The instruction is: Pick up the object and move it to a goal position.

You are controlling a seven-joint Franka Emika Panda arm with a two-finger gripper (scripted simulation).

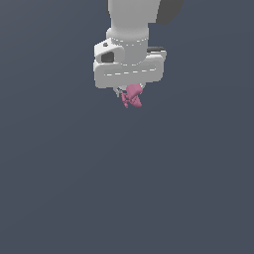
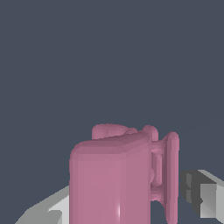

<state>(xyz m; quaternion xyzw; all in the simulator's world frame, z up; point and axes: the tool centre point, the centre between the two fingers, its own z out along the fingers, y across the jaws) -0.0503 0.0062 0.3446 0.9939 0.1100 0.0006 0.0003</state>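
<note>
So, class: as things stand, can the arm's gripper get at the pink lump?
Probably yes: the pink lump already sits right under the gripper, seemingly between its jaws, with nothing else visible around it.

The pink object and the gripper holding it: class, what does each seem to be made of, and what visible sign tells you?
Pink object: looks like smooth, slightly glossy plastic; a soft highlight runs down its rounded face, though a render leaves this open. Gripper: matte white moulded casing with dark fingertips, plastic or painted metal; flat even shading, no grain.

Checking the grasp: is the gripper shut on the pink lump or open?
Shut on it: the pink lump sits directly under the gripper, between its fingers.
</note>
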